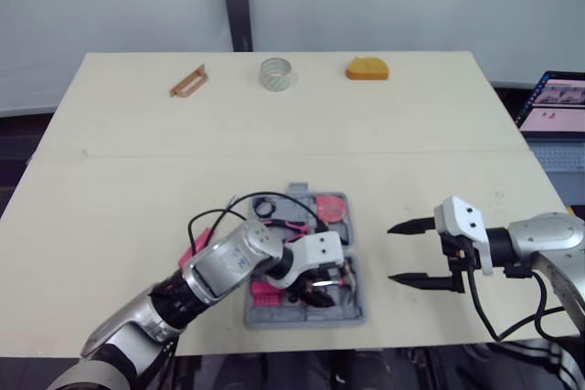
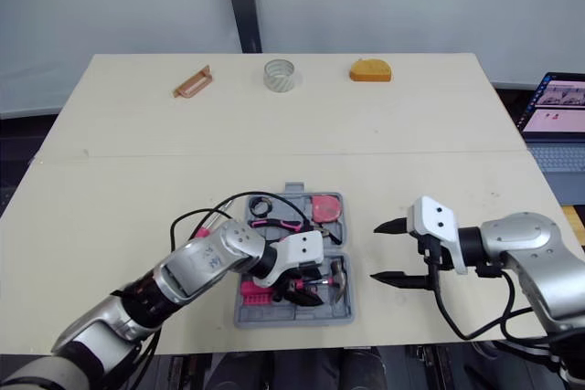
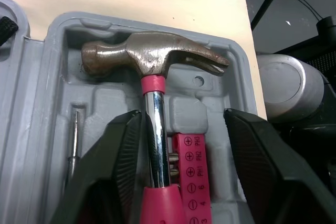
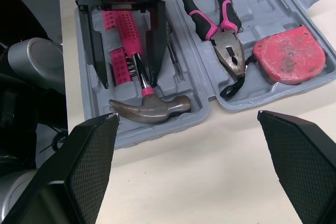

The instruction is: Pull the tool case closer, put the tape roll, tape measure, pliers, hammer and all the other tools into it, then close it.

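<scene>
The hammer [image 3: 152,59] is lying in the tool case [image 4: 157,139], head just past the fingertips, shaft running lengthwise between the left gripper's [image 3: 181,121] fingers. Those fingers are standing open astride the shaft, clamping nothing. The right gripper [image 1: 393,253] is hovering wide open and empty beside the case, farther off, over the surface [image 1: 137,180].
</scene>
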You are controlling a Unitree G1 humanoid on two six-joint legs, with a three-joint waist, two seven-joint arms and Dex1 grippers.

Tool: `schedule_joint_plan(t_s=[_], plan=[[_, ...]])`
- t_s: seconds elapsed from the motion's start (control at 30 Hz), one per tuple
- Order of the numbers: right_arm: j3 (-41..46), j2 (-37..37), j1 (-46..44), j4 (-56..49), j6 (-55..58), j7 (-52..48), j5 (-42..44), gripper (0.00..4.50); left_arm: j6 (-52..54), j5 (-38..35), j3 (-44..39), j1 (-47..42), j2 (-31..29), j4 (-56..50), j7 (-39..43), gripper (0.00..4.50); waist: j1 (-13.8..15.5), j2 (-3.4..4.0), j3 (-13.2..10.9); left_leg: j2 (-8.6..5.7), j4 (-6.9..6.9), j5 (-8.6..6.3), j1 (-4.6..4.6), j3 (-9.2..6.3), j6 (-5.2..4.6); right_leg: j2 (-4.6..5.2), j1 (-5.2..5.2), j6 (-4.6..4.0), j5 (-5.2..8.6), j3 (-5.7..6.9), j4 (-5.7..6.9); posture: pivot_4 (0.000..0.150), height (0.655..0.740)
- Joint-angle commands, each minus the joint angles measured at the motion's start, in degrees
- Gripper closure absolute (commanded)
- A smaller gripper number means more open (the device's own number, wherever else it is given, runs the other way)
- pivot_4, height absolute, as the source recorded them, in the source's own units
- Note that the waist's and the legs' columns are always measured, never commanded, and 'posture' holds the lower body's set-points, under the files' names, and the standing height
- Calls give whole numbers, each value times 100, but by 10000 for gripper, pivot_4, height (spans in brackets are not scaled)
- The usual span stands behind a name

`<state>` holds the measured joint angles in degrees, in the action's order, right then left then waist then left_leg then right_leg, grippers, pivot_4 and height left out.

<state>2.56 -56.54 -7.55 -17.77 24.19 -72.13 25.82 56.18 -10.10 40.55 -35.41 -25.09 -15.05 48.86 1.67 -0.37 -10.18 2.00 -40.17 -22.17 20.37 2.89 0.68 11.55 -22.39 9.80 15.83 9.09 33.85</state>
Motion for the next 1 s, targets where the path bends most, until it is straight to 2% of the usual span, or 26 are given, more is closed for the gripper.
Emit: schedule_joint_plan(t_s=[0.03,0.1,0.8,1.0], plan=[[49,6,26,-171,8,29,63,0,-58,10,18,9,53,-119,-1,35807,-1,0,0,0,0,0,0,0,0,0,0,0,0,0,0,1500,7400],[45,5,20,-167,9,24,64,0,-59,14,14,15,58,-117,-12,44427,4,0,0,0,0,0,0,0,0,0,0,0,0,0,0,1500,7400],[64,-18,53,-117,-49,-19,44,0,-315,-31,-258,-230,-118,-253,212,44427,4,0,0,0,0,0,0,0,0,0,0,0,0,0,0,1500,7400],[33,13,32,-106,-67,-4,33,0,-231,165,-61,-467,-117,-315,133,44427,1,0,0,0,0,0,0,0,0,0,0,0,0,0,0,1500,7400]])
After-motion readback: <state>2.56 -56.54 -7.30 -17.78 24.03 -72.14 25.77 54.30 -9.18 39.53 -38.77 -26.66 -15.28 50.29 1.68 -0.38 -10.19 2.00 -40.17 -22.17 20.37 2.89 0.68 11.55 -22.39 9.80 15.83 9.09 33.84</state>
